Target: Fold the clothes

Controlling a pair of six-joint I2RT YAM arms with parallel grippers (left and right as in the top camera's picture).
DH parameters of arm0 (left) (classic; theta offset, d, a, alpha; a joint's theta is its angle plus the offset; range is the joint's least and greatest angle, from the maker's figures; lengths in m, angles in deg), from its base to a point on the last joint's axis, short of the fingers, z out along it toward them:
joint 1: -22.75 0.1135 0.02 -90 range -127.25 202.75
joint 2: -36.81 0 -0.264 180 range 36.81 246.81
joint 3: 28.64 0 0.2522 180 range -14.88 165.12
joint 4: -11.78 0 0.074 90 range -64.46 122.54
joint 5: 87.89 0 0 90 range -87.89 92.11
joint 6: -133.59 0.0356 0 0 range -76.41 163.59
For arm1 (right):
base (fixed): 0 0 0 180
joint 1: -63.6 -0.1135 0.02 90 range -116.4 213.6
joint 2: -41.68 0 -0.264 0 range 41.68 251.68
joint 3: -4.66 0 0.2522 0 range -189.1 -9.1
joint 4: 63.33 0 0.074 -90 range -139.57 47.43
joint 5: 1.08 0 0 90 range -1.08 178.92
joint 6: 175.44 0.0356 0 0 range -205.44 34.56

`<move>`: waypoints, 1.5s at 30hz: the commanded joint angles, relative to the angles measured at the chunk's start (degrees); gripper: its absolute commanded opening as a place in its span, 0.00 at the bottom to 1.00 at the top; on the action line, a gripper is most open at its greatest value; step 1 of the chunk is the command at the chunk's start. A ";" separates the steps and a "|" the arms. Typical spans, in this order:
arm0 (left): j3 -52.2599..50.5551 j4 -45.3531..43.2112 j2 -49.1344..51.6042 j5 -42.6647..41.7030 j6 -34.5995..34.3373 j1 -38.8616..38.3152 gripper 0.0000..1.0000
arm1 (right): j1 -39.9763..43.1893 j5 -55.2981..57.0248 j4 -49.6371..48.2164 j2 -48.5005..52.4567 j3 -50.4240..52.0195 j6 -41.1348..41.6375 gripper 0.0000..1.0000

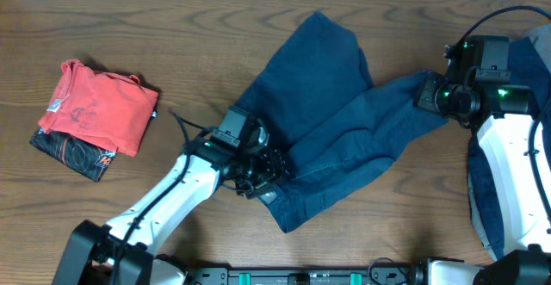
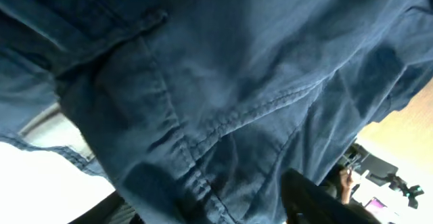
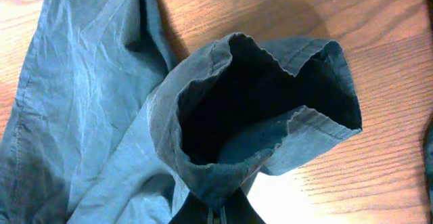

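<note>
As left tool [image 1: 263,180] closes on and right tool [image 1: 428,94] pinches shorts [image 1: 336,117] edges, tabletop [image 1: 207,27] surrounds.

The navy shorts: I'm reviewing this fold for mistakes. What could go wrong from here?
The right gripper pinches just the hem edge of the shorts, whose leg opening gapes, so it may slip free. The middle lies bunched, so folding now may trap creases. Cloth fills the left wrist view, so how well the left gripper will hold cannot be checked.

The left arm [image 1: 168,195] and the right arm [image 1: 508,156] are white with black joints [image 1: 231,132], thin black cables [image 1: 508,11] and small glowing green lights [image 1: 502,93].
</note>
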State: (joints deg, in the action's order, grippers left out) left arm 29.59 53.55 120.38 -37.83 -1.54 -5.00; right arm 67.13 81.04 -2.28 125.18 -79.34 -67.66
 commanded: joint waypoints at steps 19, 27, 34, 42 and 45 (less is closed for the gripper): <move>1.90 16.96 -26.47 1.44 1.53 -0.79 0.06 | 7.58 -1.42 8.39 -13.31 -3.85 -5.03 0.01; 1.86 19.39 -43.67 24.96 -9.75 -0.79 0.06 | 1.25 -3.52 -5.42 -12.07 -6.40 -2.54 0.01; 1.38 19.30 -40.54 34.18 -11.87 -0.76 0.06 | -4.96 -3.58 -15.54 -2.95 -6.40 0.00 0.01; 1.38 17.73 -31.45 48.17 -16.46 -0.42 0.06 | -9.79 -3.61 -26.43 9.42 -6.43 0.00 0.01; 1.38 16.74 -27.56 49.94 -17.81 1.18 0.06 | -11.58 -4.07 -33.07 13.88 -6.43 -0.04 0.01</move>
State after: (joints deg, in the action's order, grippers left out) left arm 30.55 70.03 90.28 4.42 -16.62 -5.30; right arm 56.97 75.21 -31.92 136.20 -84.58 -68.06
